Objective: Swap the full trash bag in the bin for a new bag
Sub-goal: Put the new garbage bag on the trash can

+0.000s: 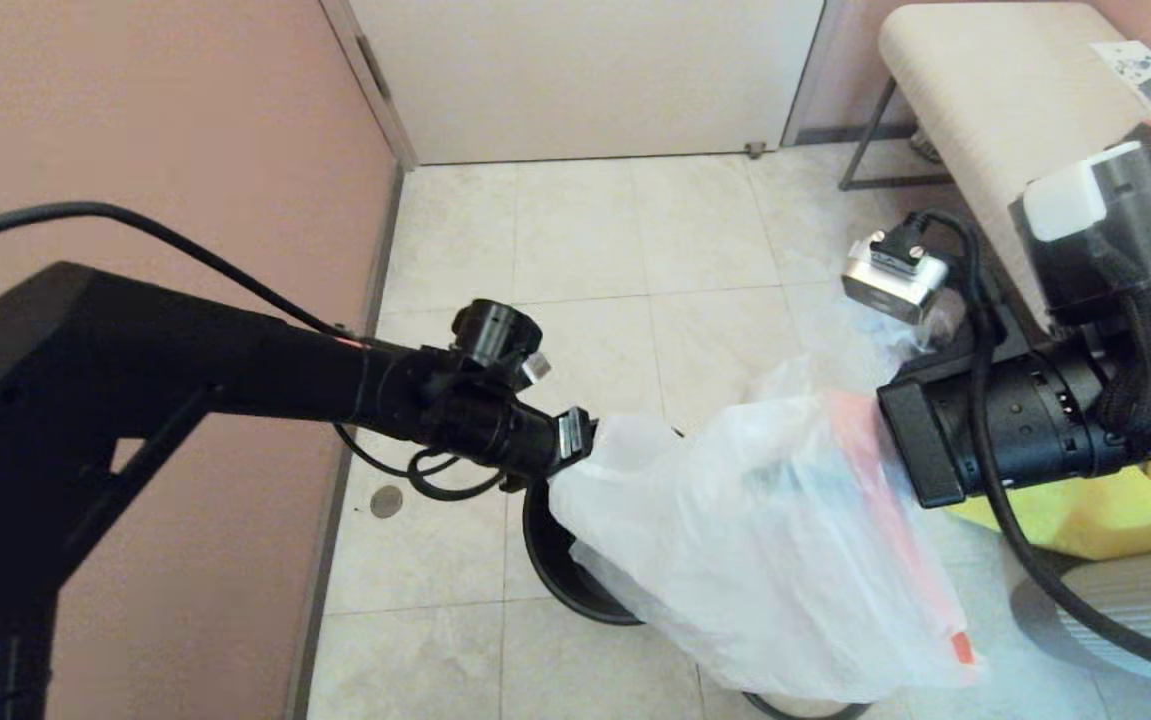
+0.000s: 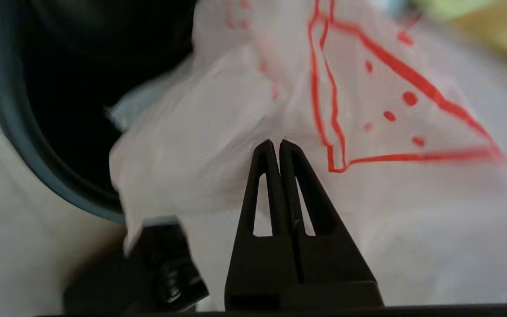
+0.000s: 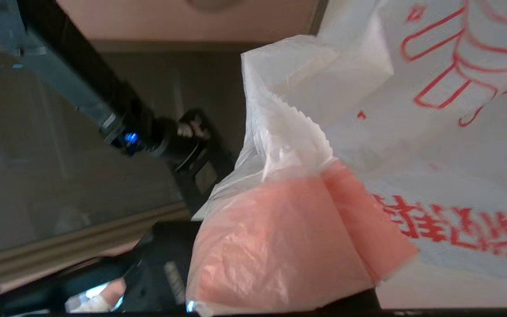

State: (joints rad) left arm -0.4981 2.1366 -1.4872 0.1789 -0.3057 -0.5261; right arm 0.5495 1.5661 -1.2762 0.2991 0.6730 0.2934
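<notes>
left gripper (image 2: pixel 276 147): jaws pressed together at their tips, nipping a fold of the white plastic bag (image 1: pixel 765 540) at its near-left edge, seen in the left wrist view against the red-printed film. right gripper (image 1: pixel 895 450): buried in the bag's opposite side; its jaws are closed, the film covering them in the right wrist view. bag: translucent white with red lettering and a pink-orange panel, stretched between the two arms and hanging over the bin (image 1: pixel 560 560), hiding most of it. bin: round, black, standing on the pale tiled floor (image 1: pixel 575 230), its dark rim showing as an arc just below the left gripper. periphery: yellow bag (image 1: pixel 1125 510) under the right arm; cream bench (image 1: pixel 995 110) beyond; closed door (image 1: pixel 585 70) at the far wall.
</notes>
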